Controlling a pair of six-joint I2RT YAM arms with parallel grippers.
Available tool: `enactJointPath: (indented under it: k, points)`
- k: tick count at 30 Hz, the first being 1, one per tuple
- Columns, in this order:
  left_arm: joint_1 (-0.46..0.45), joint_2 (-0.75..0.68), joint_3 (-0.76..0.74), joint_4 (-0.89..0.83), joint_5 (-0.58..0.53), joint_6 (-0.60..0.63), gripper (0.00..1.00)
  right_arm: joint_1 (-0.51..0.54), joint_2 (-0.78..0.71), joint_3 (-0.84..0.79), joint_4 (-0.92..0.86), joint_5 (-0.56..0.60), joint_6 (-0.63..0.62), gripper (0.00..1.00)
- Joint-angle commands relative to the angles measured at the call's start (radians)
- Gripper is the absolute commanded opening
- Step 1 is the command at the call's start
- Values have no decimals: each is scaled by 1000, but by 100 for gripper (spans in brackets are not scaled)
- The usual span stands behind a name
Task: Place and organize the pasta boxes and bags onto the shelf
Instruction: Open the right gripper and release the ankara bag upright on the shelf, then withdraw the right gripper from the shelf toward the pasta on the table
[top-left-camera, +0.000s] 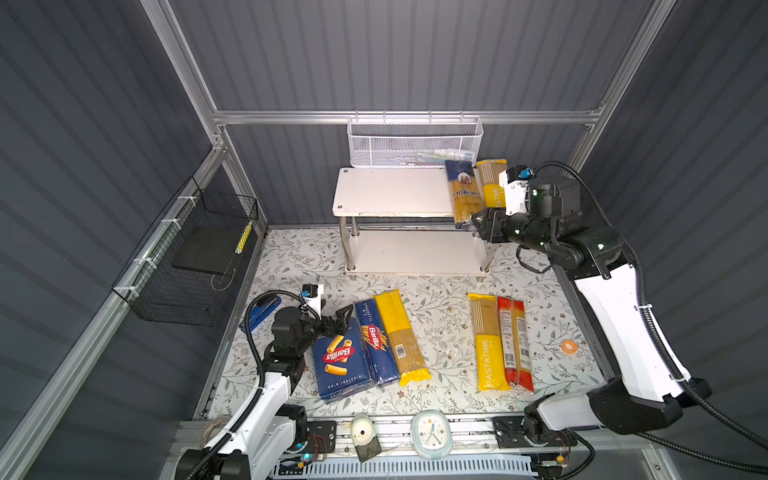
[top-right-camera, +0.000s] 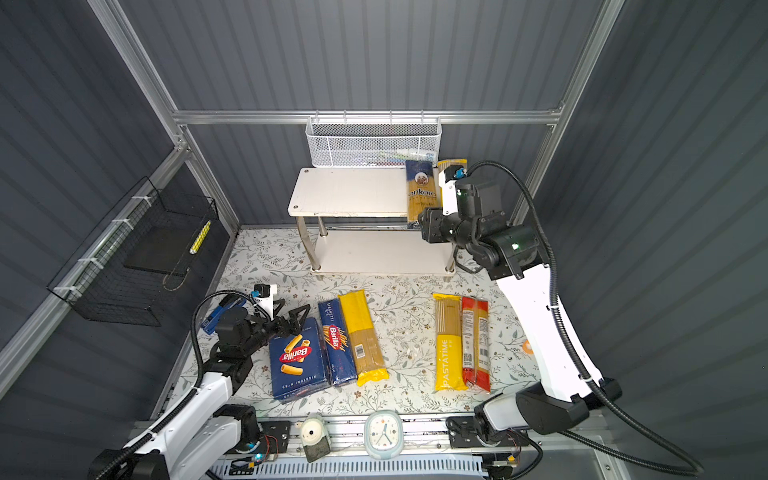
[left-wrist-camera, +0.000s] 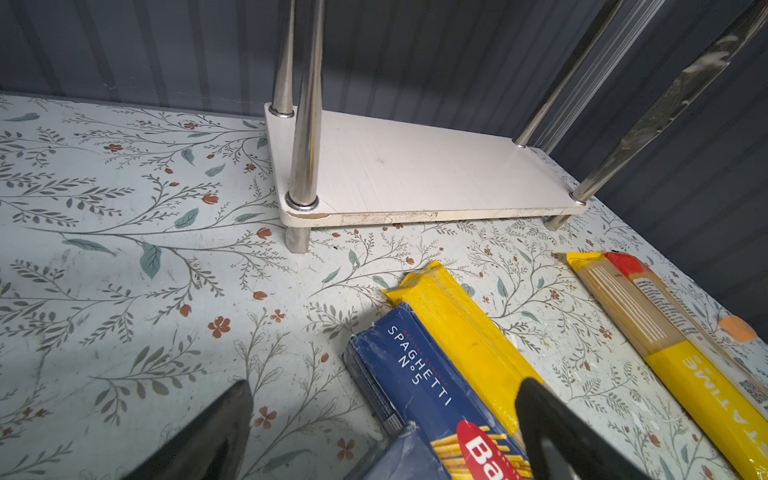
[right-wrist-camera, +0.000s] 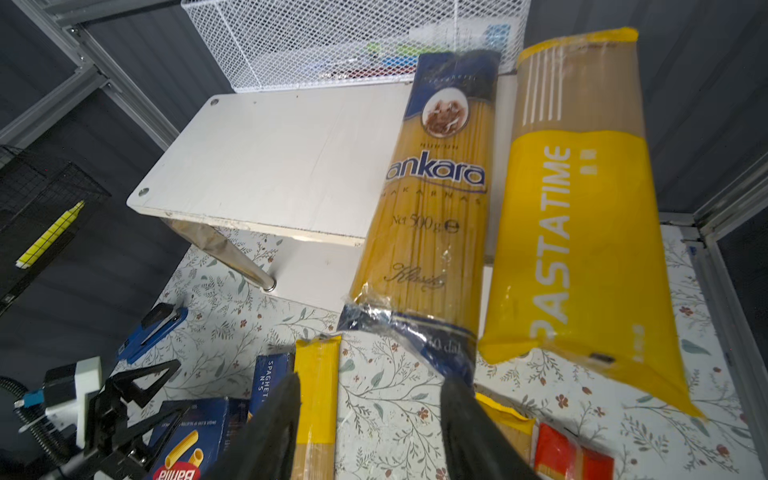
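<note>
Seating blue bag (top-left-camera: 463, 195) on shelf (top-left-camera: 390, 191) top, upper right of frame, front end overhanging; right claw (top-left-camera: 476, 224) apart at that end, should push straight back; left claw (top-left-camera: 338, 322) apart too.

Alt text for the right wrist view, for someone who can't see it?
The ankara bag and a yellow PASTATIME bag lie side by side on the shelf's top board, near ends overhanging its front edge. The right gripper is open near the ankara bag's end. Two Barilla boxes, a plain yellow bag and a red bag lie on the table below.
</note>
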Motion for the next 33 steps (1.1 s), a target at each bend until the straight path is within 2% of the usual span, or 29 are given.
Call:
enactJointPath:
  k: [1,18,28,33]
  points:
    - [-6,-1,-9,12,22,-3,100,6,-16,-36,4,-57,8,56]
    - [-6,2,-4,5,27,-8,99,4,39,-89,103,-120,-2,58]
    - [-6,-11,5,-19,13,-11,99,1,121,20,64,-119,-41,60]
    - [-6,-18,-5,-10,6,-9,100,-1,175,149,-12,-129,-82,61]
